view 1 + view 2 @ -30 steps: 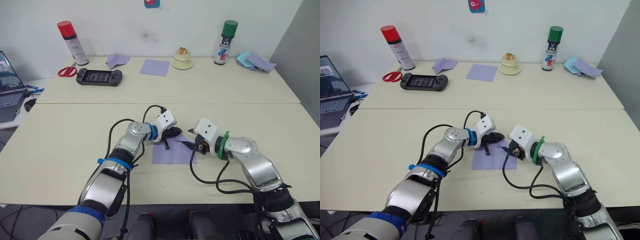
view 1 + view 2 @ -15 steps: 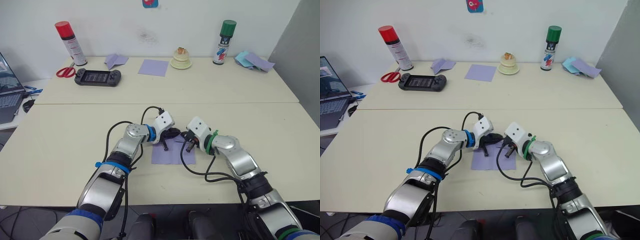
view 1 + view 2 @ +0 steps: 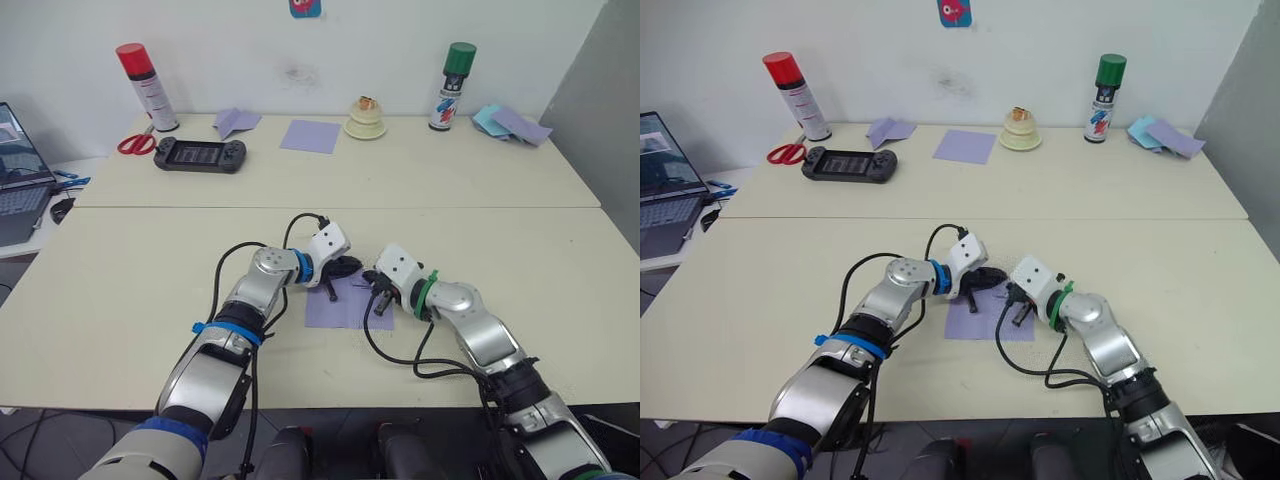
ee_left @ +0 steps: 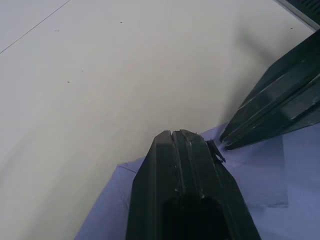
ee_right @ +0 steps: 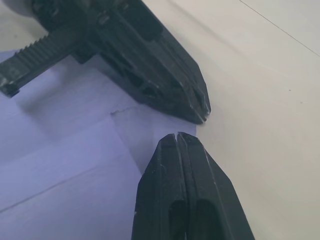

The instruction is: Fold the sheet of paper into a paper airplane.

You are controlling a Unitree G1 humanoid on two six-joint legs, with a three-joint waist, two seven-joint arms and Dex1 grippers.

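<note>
The sheet of paper [image 3: 345, 305], lavender and creased, lies flat while the left gripper [image 4: 172, 134] and right gripper [image 5: 178, 136], both closed and empty, press its far edge.

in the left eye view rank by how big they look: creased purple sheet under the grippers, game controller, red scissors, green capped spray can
1. sheet of paper
2. game controller
3. green-capped spray can, close to the controller, so unsure
4. red scissors

The sheet lies nearer the camera, which enlarges it.

Two cream tables [image 3: 120, 300] pushed together. Creased sheet of paper [image 3: 345, 305] flat on the near one. Behind it, far table: spray cans, scissors [image 3: 131, 144], gamepad [image 3: 198, 154], more paper.
</note>
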